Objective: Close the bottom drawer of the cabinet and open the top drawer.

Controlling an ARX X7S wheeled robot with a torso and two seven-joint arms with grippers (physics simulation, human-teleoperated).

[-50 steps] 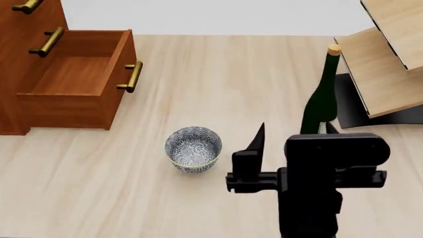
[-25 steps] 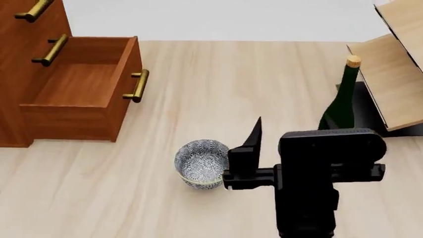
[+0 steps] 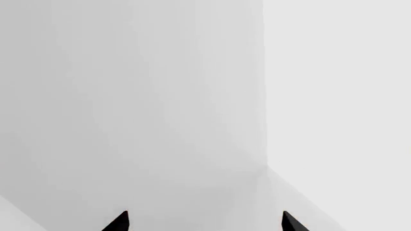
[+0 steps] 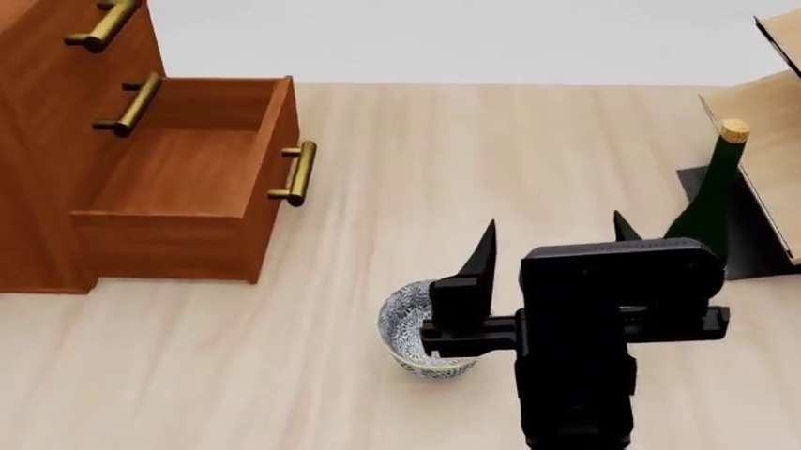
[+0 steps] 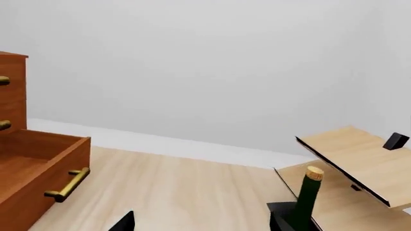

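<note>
The reddish-brown cabinet (image 4: 44, 141) stands at the left of the head view. Its bottom drawer (image 4: 175, 239) is pulled far out and empty, brass handle (image 4: 295, 173) facing the table's middle. The top drawer (image 4: 56, 28) sits flush with the cabinet front. My right gripper (image 4: 554, 230) hovers open over the table, well right of the drawer, holding nothing. The right wrist view shows the bottom drawer (image 5: 38, 168) ahead to one side of that gripper (image 5: 202, 224). My left gripper (image 3: 205, 222) is open and faces only a grey wall.
A blue-patterned bowl (image 4: 407, 328) sits on the table, partly hidden behind my right arm. A green bottle (image 4: 703, 202) with a cork stands at the right beside a pale wooden rack (image 4: 770, 122) on a black base. The middle drawer's handle (image 4: 127, 103) juts above the open drawer.
The head view has shifted left: cabinet, bowl and bottle all slid right and lower in the picture. The bowl now lies partly behind my right arm.
</note>
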